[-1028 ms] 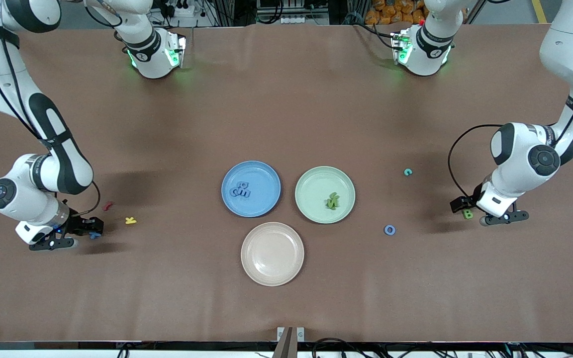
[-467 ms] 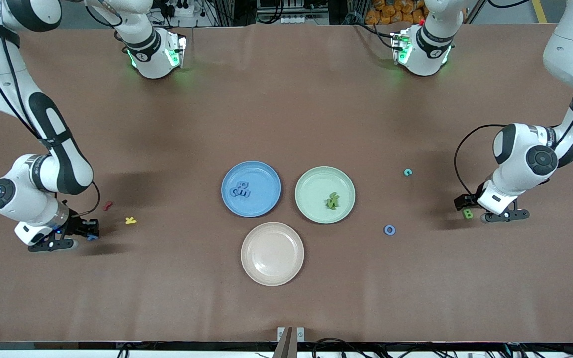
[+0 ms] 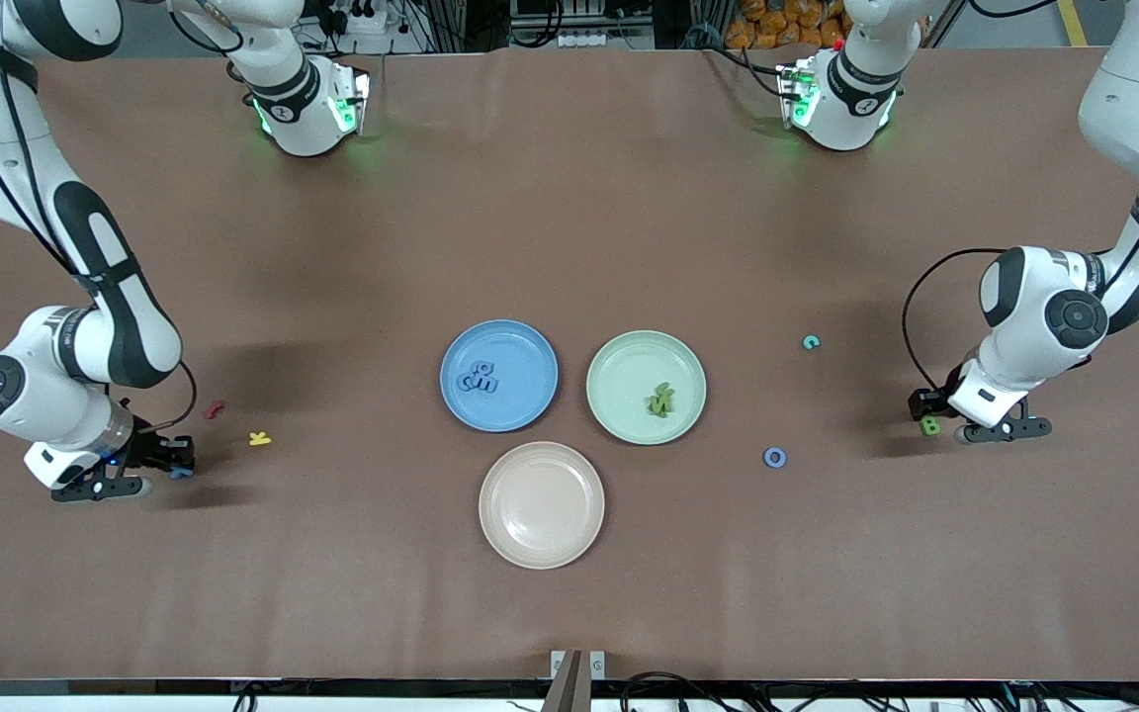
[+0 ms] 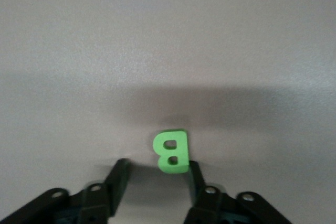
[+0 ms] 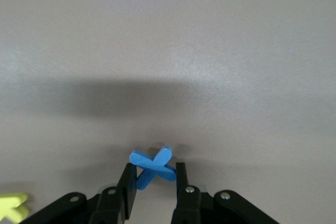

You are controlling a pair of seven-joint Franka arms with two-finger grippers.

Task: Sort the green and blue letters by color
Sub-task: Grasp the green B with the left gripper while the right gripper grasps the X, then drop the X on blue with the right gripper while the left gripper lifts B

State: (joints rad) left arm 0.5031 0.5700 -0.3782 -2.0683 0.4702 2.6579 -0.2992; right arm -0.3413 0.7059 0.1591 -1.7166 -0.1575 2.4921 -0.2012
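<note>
On the table at the right arm's end lies a blue X (image 5: 152,165) (image 3: 180,473), and my right gripper (image 5: 154,169) (image 3: 159,468) is shut on it, a finger pressed on each side. At the left arm's end, my left gripper (image 4: 157,165) (image 3: 947,422) straddles a green B (image 4: 170,150) (image 3: 930,425). One finger touches the B and a gap separates it from the other. In mid-table a blue plate (image 3: 520,346) holds blue letters (image 3: 481,377) and a green plate (image 3: 629,371) holds green letters (image 3: 661,400).
An empty pink plate (image 3: 541,504) sits nearer the camera than the two others. A red letter (image 3: 216,407) and a yellow K (image 3: 259,438) lie near the right gripper. A teal c (image 3: 811,342) and a blue O (image 3: 774,457) lie between the green plate and the left gripper.
My right gripper's fingers have closed onto the blue X. My left gripper has settled around the green B and its jaws have narrowed.
</note>
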